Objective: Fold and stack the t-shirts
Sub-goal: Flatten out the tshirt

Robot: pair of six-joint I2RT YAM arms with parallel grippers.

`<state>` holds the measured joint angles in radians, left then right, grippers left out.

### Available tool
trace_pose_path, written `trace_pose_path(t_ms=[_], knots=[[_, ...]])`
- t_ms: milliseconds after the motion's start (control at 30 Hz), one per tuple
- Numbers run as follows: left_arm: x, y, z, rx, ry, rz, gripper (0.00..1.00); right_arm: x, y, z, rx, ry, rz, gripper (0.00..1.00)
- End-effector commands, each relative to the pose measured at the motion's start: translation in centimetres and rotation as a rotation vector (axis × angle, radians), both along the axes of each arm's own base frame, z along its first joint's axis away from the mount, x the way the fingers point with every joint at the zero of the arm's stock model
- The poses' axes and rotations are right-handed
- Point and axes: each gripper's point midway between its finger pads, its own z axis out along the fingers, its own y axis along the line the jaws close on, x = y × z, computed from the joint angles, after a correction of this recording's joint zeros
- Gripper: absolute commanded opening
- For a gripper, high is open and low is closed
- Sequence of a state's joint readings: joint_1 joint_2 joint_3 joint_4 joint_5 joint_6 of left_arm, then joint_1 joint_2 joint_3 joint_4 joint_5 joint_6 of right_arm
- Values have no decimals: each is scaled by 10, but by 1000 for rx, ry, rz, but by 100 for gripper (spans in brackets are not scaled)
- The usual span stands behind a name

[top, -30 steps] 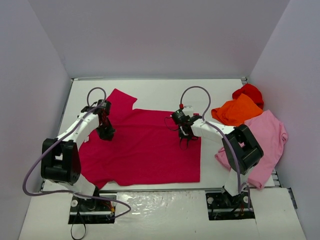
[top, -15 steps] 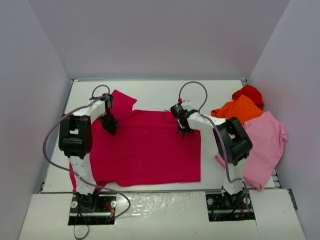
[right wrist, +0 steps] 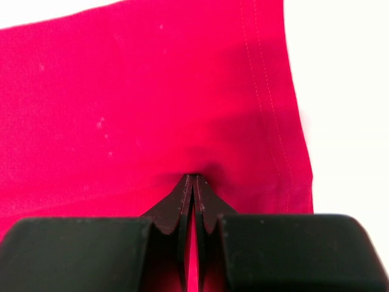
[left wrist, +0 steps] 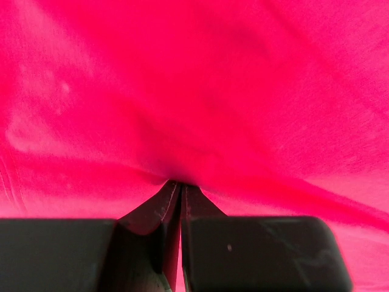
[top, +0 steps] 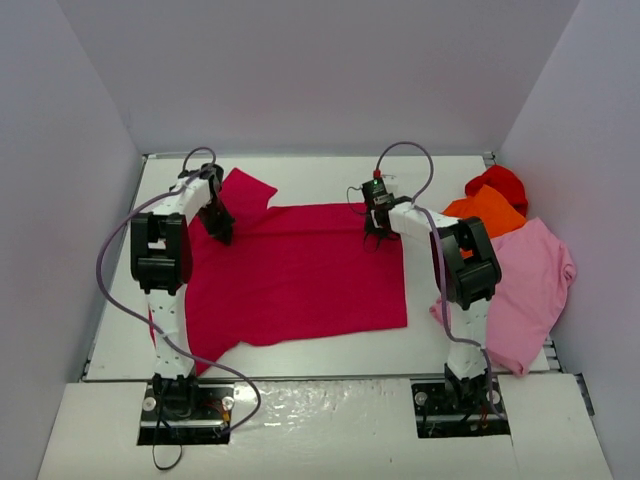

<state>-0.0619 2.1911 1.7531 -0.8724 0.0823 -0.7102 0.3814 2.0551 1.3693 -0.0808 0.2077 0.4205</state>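
My left gripper [top: 222,232] has its fingers pressed together, and in the left wrist view the tips [left wrist: 176,185] pinch a pucker of the crimson shirt [left wrist: 213,91]. The cloth is drawn into creases that run into them. One sleeve lies just beyond this gripper. The rest of the crimson shirt [top: 300,280] lies flat on the table [top: 300,175] to its right and back toward my bases. It reaches across to my right gripper [top: 378,232], which is also closed tight. Those tips [right wrist: 193,177] nip a small fold of the same cloth [right wrist: 121,91] just inside the stitched hem, and bare table [right wrist: 340,91] shows to the right of that edge. Near the right gripper, farther right, sits a bunched orange shirt [top: 490,215]. A crumpled red shirt [top: 497,183] lies just beyond the orange one. A pink shirt [top: 535,270] is spread out farther right and nearer my bases.
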Motion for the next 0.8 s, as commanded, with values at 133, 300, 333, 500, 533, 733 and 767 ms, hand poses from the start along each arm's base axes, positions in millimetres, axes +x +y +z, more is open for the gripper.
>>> trace_pose_path(t_ms=[133, 300, 333, 500, 533, 733, 767], knots=[[80, 14, 35, 53, -210, -87, 0, 28, -31, -17, 2, 46, -25, 0], [114, 20, 51, 58, -301, -103, 0, 53, -34, -17, -10, 19, -11, 0], [118, 23, 51, 64, -311, -99, 0, 59, -34, -17, -1, 13, -10, 0], [142, 34, 71, 96, -415, -84, 0, 88, -30, -12, 56, -25, -6, 0], [144, 36, 74, 107, -428, -81, 0, 91, -29, -13, 63, -25, -4, 0], [166, 33, 132, 103, -656, -116, 15, 101, -1, 69, 73, -270, 62, 28], [165, 32, 143, 103, -710, -116, 19, 97, 6, 89, 60, -313, 86, 50]])
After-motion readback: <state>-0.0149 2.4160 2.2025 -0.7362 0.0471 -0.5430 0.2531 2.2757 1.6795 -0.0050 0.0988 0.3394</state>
